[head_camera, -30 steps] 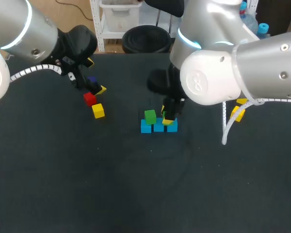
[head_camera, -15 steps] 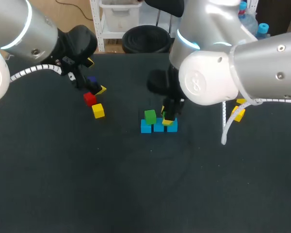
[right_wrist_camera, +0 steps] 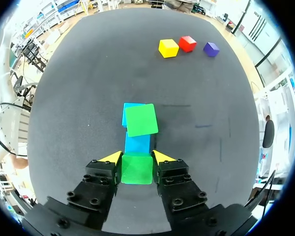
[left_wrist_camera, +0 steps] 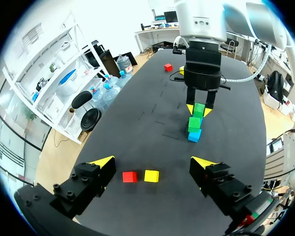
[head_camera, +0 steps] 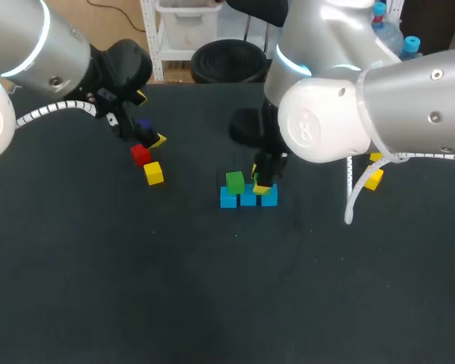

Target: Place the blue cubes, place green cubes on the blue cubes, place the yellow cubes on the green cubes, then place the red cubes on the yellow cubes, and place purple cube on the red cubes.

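Gripping a green cube (right_wrist_camera: 136, 168) between its narrowed fingers, the right gripper (right_wrist_camera: 136, 158) sat over the right end of the row of blue cubes (right_wrist_camera: 136, 142), which ran left to right, with the other green cube (right_wrist_camera: 141, 119) stacked on the row's left end. Whether the held cube touched the blue one beneath it could not be told. The left gripper (left_wrist_camera: 152, 163) hung wide open at the far left, above the red cube (left_wrist_camera: 129, 176) and a yellow cube (left_wrist_camera: 151, 175).
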Robot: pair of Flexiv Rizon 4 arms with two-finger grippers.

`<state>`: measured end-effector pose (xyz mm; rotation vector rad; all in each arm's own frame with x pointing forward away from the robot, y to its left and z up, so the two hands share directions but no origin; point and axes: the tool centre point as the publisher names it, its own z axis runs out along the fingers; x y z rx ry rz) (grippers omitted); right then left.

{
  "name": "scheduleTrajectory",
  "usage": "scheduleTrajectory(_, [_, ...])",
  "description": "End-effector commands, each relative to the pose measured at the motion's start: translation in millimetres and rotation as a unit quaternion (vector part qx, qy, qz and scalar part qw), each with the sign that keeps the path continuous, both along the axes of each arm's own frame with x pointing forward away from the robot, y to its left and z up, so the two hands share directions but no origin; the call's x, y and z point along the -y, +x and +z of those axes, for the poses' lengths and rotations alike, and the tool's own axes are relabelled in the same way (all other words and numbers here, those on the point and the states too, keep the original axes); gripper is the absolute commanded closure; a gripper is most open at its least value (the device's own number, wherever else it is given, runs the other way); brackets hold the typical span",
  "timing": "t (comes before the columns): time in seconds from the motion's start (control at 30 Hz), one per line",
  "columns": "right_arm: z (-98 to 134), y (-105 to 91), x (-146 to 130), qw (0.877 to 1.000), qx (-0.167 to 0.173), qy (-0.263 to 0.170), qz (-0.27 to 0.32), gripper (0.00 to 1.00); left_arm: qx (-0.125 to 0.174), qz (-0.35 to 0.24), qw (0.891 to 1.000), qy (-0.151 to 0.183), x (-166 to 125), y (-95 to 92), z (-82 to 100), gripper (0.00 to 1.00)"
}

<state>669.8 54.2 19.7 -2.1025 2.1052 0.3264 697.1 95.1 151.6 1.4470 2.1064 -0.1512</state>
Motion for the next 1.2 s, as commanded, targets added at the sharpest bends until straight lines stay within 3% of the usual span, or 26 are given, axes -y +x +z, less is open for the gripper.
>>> scheduleTrajectory(0.03, [-0.7, 1.4, -0.2, 1.000, -0.002, 0.000, 0.001, 1.00, -0.001, -0.002, 1.000, -0.001, -0.8, 1.7, -0.6, 0.00])
scheduleTrajectory(0.6, [-1.7, 2.3, -0.8, 1.000, -0.004, 0.001, 0.002, 1.00, -0.001, -0.002, 1.000, -0.001, -0.8, 1.7, -0.6, 0.00])
scheduleTrajectory(0.63, [-1.9, 2.1, -0.8, 1.000, -0.004, 0.001, 0.002, 0.94, -0.001, -0.002, 1.000, -0.001, -0.8, 1.7, -0.6, 0.00])
scheduleTrajectory(0.67, [-2.0, 1.9, -0.8, 1.000, -0.004, 0.001, 0.002, 0.64, -0.001, -0.002, 1.000, -0.001, -0.8, 1.7, -0.6, 0.00])
scheduleTrajectory(0.7, [-2.1, 1.8, -0.8, 1.000, -0.004, 0.001, 0.002, 0.23, -0.001, -0.002, 1.000, -0.001, -0.8, 1.7, -0.6, 0.00])
scheduleTrajectory(0.73, [-2.3, 1.7, -0.8, 1.000, -0.003, 0.001, 0.001, 0.00, -0.001, -0.002, 1.000, -0.001, -0.8, 1.7, -0.6, 0.00])
scheduleTrajectory(1.2, [4.7, 2.6, 5.7, 1.000, 0.002, 0.014, -0.017, 0.00, -0.001, -0.002, 1.000, -0.001, -0.8, 1.7, -0.6, 0.00])
